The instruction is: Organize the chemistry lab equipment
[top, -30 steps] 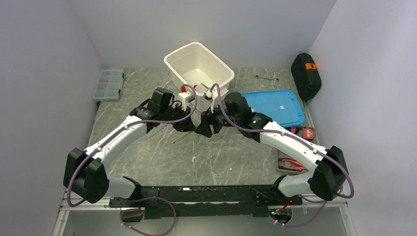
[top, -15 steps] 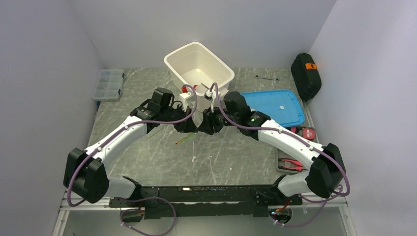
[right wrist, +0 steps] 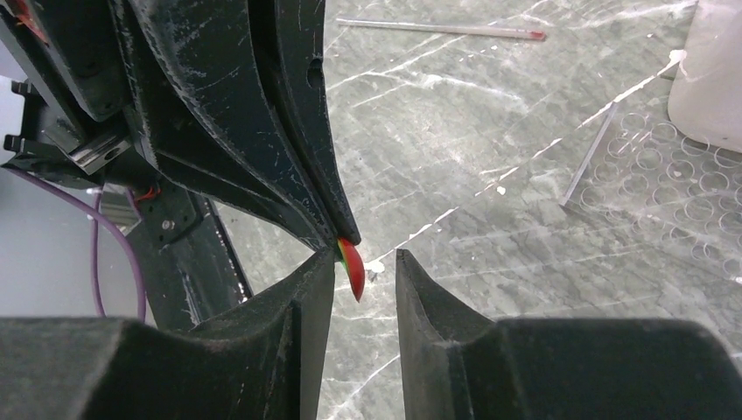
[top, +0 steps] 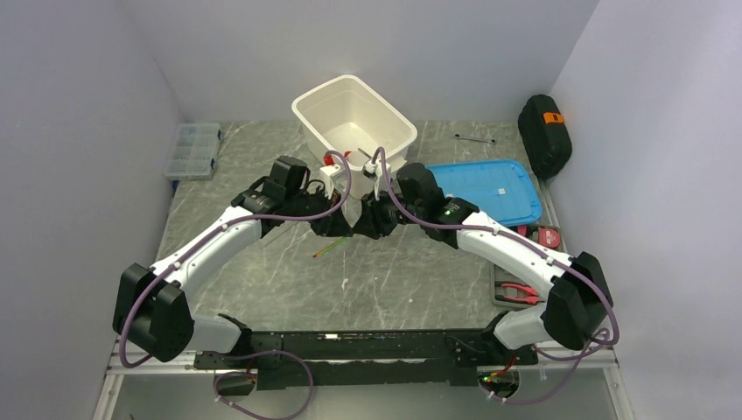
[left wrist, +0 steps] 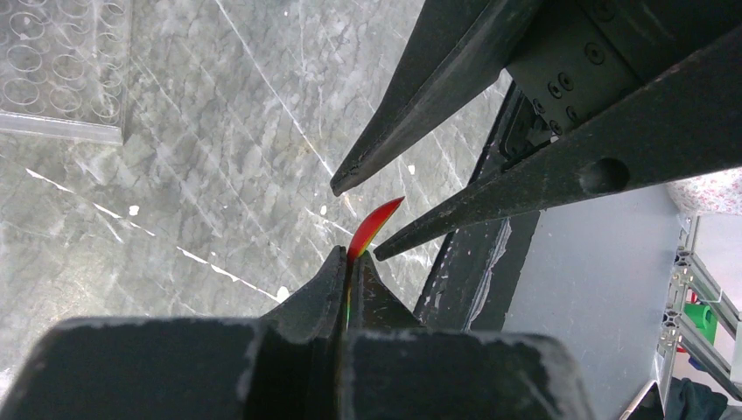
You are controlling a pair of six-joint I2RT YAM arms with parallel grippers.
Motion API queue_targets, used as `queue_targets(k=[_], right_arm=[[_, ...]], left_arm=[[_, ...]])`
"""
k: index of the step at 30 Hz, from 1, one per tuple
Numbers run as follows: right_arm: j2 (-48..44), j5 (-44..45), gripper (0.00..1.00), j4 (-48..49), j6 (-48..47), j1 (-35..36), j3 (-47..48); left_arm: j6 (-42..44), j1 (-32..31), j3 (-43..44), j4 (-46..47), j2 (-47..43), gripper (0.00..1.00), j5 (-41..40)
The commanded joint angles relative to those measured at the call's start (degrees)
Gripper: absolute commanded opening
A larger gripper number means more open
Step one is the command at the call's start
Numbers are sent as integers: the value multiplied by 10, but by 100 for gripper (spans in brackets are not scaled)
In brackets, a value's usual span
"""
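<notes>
Fingers of the left gripper are clenched flat on a thin red-to-green strip. Its curved red tip pokes out between the fingers of the right gripper. Those fingers stand parted, one on each side of the tip, and the right wrist view shows a clear gap on the tip's right side. Both grippers meet at the centre of the top view, over the table, just below the white tub. A clear tube rack lies at the upper left of the left wrist view.
</notes>
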Motion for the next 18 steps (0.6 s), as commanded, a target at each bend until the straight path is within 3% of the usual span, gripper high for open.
queue_targets(k=[1,6,14,18], right_arm=[[1,-10,34,32,6,-2,0],[-5,-6,29,40,9,-2,-3],[3,1,3,27,8,-2,5],[-9,27,0,25,8,-2,-1]], left_arm=[[0,0,-2,21,-16,0,10],[0,0,-2,23,-16,0,17],[6,0,-1,20,-24,0,16],[9,1,2,14,-29,0,8]])
